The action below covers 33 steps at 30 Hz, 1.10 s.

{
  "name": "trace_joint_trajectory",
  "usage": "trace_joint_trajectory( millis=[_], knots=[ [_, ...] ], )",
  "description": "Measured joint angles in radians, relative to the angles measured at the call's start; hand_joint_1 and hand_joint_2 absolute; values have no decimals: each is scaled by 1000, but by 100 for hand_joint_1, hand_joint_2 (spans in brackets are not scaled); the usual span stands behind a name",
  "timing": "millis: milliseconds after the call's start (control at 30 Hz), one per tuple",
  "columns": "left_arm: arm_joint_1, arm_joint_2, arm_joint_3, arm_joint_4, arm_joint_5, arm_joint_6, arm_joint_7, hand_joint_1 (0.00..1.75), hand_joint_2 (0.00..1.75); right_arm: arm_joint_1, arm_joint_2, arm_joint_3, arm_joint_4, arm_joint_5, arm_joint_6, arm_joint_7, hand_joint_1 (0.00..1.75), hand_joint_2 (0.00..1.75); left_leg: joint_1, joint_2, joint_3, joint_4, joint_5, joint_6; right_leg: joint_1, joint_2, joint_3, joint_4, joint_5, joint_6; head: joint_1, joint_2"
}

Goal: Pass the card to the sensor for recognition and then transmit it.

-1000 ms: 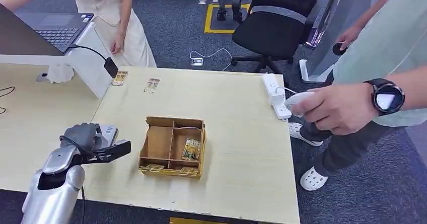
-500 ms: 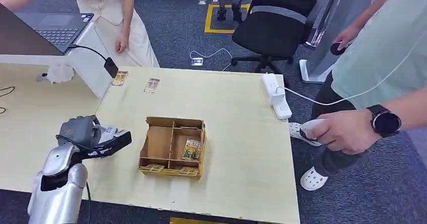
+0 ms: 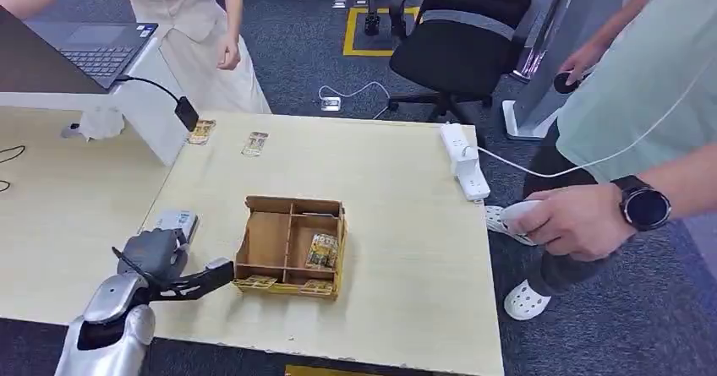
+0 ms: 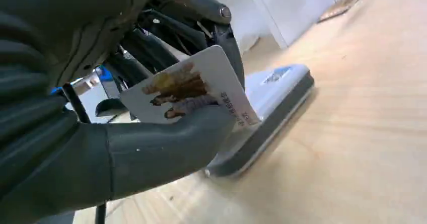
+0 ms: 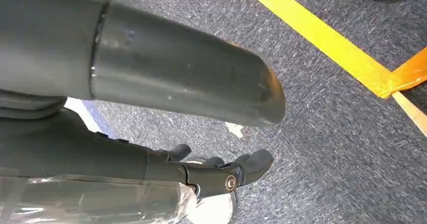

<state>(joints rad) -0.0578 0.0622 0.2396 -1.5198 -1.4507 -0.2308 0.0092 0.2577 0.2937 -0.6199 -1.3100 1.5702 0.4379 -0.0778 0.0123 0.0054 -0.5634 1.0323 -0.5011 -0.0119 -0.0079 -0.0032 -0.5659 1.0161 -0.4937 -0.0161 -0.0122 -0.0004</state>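
Note:
My left hand (image 3: 158, 261) hovers over the table's near left part, between the sensor and the box. In the left wrist view its thumb (image 4: 151, 143) and dark fingers (image 4: 201, 12) pinch a white picture card (image 4: 194, 89). The sensor (image 3: 176, 221) is a flat white-and-grey pad lying on the table just beyond the hand; the same sensor (image 4: 272, 95) sits close behind the card, apart from it. My right hand (image 5: 221, 176) hangs over grey carpet with nothing in it, thumb and fingers apart.
A brown compartment box (image 3: 254, 245) with several cards stands mid-table, right of my left hand. Two loose cards (image 3: 202, 130) (image 3: 254, 143) lie at the far edge, a power strip (image 3: 463, 160) at the right. A person's hand (image 3: 575, 220) holds a white device beside the table.
My left hand has drawn back from over the sensor toward me and the box, still holding the card; the sensor is now uncovered. The person's hand at the right has dropped lower.

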Motion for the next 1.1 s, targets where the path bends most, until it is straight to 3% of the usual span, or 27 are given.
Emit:
trace_joint_trajectory(
  millis=[1100],
  knots=[
    [-7,-22,1,0,10,24,11,175,175,2,1,0,-10,-14,12,14,0,0,0,-2,2,0,1,1,0,-3,3,0,0,0,0,0]
  ],
)
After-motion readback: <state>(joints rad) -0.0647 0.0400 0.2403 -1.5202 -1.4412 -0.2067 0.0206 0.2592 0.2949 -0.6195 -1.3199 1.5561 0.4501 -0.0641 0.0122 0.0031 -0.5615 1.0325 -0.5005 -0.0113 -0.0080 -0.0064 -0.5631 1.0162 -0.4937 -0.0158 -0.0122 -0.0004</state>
